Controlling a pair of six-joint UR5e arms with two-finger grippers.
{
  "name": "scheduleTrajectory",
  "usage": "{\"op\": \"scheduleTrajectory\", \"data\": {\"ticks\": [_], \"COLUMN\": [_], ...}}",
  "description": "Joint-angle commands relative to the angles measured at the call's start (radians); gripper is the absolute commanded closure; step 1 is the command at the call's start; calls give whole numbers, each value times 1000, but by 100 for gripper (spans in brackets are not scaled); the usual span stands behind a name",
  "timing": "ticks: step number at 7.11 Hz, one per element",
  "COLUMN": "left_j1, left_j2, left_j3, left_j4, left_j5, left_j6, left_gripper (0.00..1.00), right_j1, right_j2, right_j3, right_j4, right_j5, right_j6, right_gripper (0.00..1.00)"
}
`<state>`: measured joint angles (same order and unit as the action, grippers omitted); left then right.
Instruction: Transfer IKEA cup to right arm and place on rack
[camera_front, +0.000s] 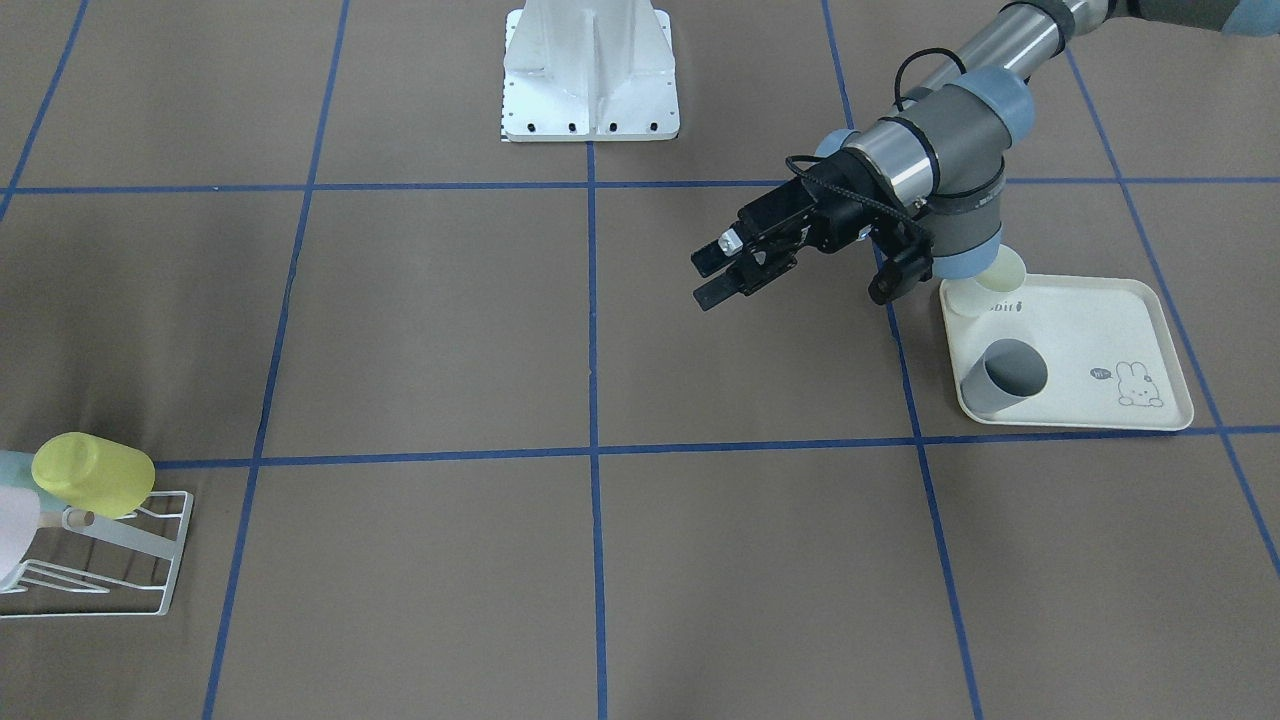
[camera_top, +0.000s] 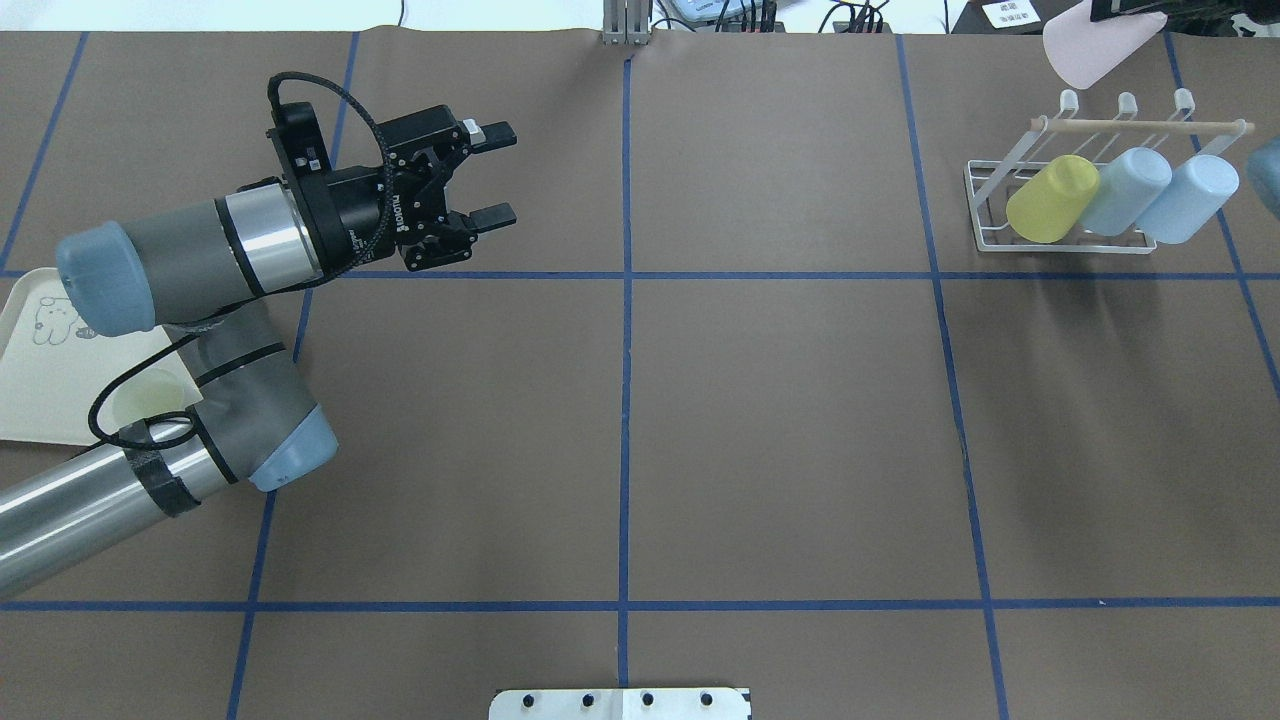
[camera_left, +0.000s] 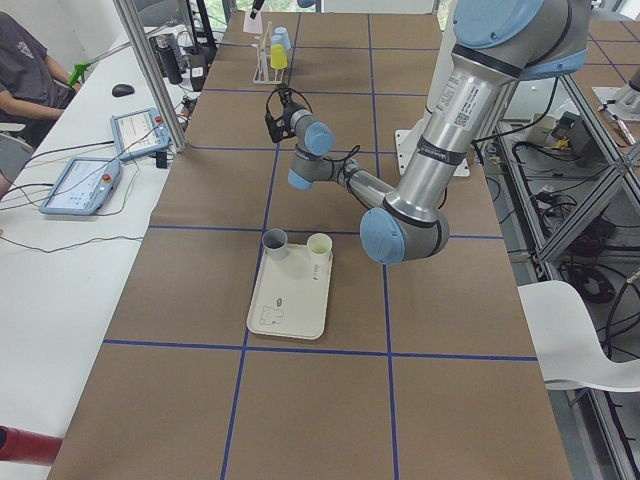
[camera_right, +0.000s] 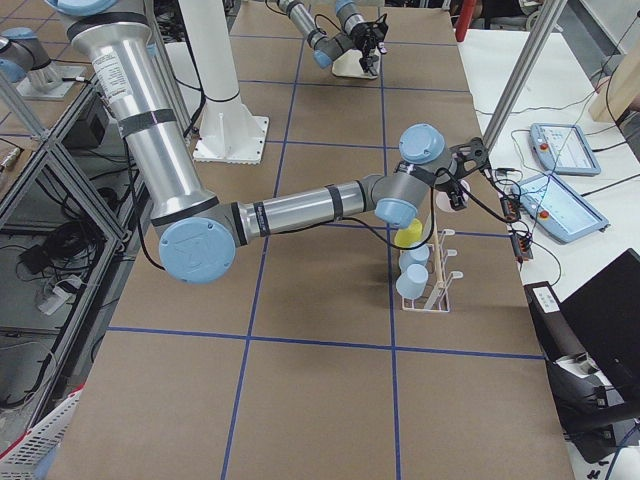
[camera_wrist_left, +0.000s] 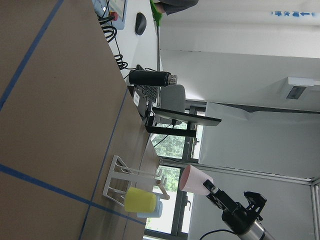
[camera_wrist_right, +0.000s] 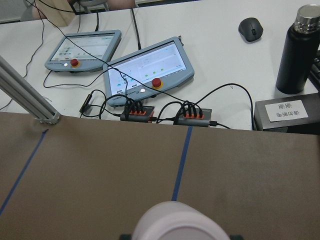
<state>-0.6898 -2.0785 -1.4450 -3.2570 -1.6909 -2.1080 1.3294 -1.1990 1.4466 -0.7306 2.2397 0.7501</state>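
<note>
Up in the right hand (camera_wrist_left: 212, 190), near the rack (camera_top: 1140, 125), the pink cup (camera_wrist_left: 194, 179) is gripped around its body near the base; the left hand (camera_top: 495, 172) hangs spread, empty. Looks like light, stiff, slick plastic, so I'd say the sides near the base are the spot.

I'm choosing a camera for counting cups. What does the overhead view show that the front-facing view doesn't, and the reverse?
Only overhead: the whole rack with two blue cups beside the yellow cup, and a pink cup near it; the front view crops these at its edge. Only front-facing: the grey cup on the tray, hidden overhead by the left arm. Both: the yellow cup, the tray, the open left gripper.
</note>
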Motion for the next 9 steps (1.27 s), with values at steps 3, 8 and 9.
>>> {"op": "scheduleTrajectory", "data": {"ticks": [3, 8, 9], "left_j1": [6, 9, 9], "left_j2": [0, -2, -2], "left_j3": [6, 12, 12], "left_j4": [2, 2, 2], "left_j5": [2, 4, 4], "left_j6": [23, 39, 39], "left_gripper": [0, 0, 0], "right_j1": [-27, -67, -71], "right_j2": [29, 19, 18], "right_j3": [-25, -61, -61], "right_j4": [-133, -121, -119], "right_j5": [-96, -166, -167], "right_j6": [-80, -95, -100], "right_gripper": [74, 72, 72]}}
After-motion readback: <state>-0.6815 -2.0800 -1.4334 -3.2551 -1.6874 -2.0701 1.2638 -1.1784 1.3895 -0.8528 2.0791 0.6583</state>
